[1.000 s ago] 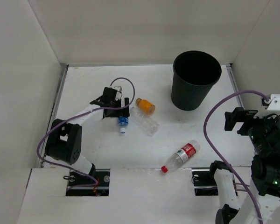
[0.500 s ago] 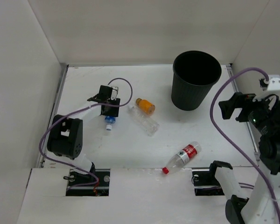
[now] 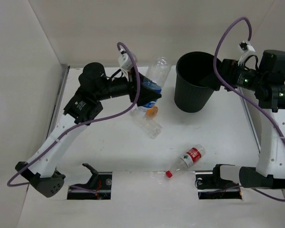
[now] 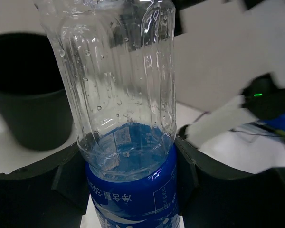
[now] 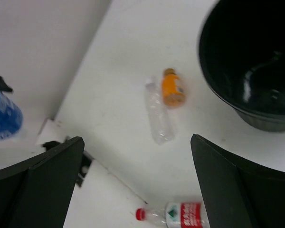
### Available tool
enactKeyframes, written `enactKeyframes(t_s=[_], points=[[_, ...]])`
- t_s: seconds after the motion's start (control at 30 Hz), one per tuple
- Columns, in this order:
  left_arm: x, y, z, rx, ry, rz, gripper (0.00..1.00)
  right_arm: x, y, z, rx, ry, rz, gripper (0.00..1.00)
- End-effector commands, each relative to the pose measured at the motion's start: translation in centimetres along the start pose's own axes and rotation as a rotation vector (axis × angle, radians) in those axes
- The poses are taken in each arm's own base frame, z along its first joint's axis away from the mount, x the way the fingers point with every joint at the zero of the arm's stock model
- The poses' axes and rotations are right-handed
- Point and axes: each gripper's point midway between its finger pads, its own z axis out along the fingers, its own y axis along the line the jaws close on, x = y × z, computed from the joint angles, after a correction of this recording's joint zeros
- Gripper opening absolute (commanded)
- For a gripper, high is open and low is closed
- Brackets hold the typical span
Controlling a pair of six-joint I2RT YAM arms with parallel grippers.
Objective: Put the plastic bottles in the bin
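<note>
While the left pincer grips the blue-label bottle aloft near the bin, the right pincer hangs wide open, empty.

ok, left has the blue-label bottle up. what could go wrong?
1. The left gripper grips the blue-label bottle at its label end, most of the body sticking out: it could pivot or slip.
2. The right gripper, open, hangs at the bin rim: the arms could clash there.
3. Bottle is short of the bin; an early release misses.
</note>
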Motion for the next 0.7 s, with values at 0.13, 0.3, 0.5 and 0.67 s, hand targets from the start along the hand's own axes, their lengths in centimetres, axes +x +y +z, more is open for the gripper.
enactKeyframes(t_s=[0.13, 0.3, 0.5, 0.67], points=[[-1.0, -6.0, 6.3, 0.332, 0.002, -0.221, 0.18, -4.8, 10.5, -3.3, -0.486, -0.065, -0.111, 1.00], [-0.8, -6.0, 8.9, 0.364, 0.023, -0.233, 0.18, -4.5, 12.5, -4.6, -0.576, -0.082, -0.131, 1.00], [-1.6, -7.1, 10.1, 0.399, 0.009, -0.212, 0.18, -4.2, 11.7, -3.4, -0.589, -0.081, -0.075, 1.00], [-1.6, -6.8, 9.5, 0.383, 0.006, -0.209, 0.18, -4.8, 10.6, -2.6, -0.546, -0.120, -0.103, 1.00]])
